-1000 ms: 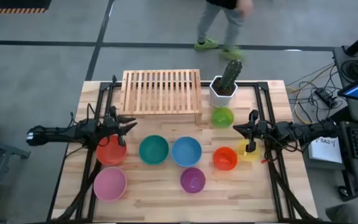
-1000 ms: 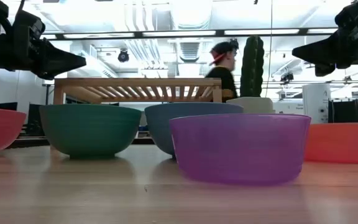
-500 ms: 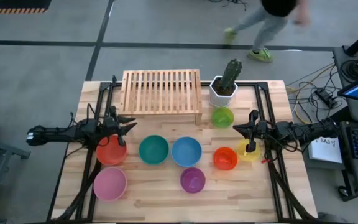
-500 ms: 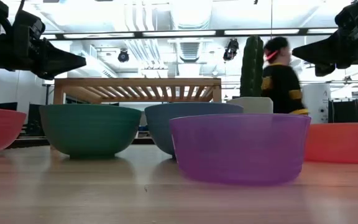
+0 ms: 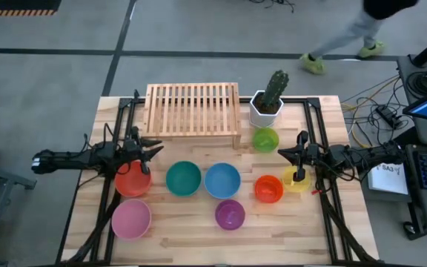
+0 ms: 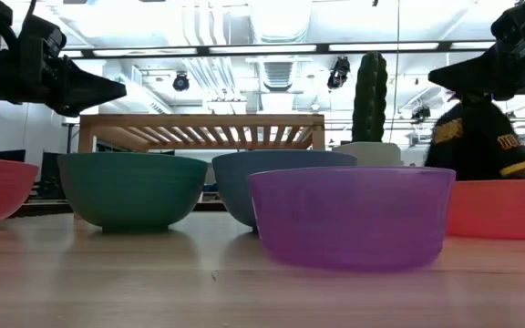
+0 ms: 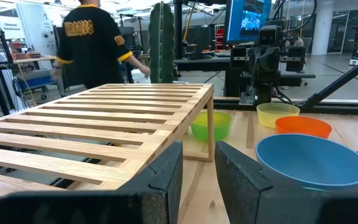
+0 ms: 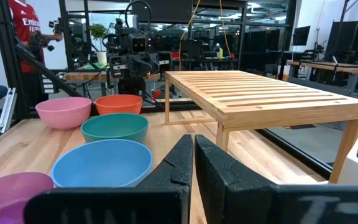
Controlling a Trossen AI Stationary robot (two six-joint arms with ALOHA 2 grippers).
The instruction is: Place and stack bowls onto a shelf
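A: Going from left to right, what did you have on the table?

B: Your left gripper (image 5: 152,147) hung over the red-orange bowl (image 5: 133,181). Its fingers had a small gap and held nothing. The pink bowl (image 5: 130,219) sat near the front edge. Then came the teal bowl (image 5: 183,179), the blue bowl (image 5: 222,180) and the purple bowl (image 5: 230,214).

A: And farther right?

B: The orange bowl (image 5: 268,188) was touching the yellow bowl (image 5: 296,182). Your right gripper (image 5: 286,153) hung beside the yellow bowl, pinched shut and empty. The lime green bowl (image 5: 265,139) sat by the cactus pot (image 5: 266,110). The shelf (image 5: 192,108) stood at the back with nothing on it.

A: So how could you have done the first pick well?

B: I think no bowl was picked yet. You needed to open the left fingers wider, come straight down on one side of the red-orange bowl's rim, and squeeze there. Then lift it high enough to clear the shelf's edge. Set it flat on the slats, so later bowls could stack inside.
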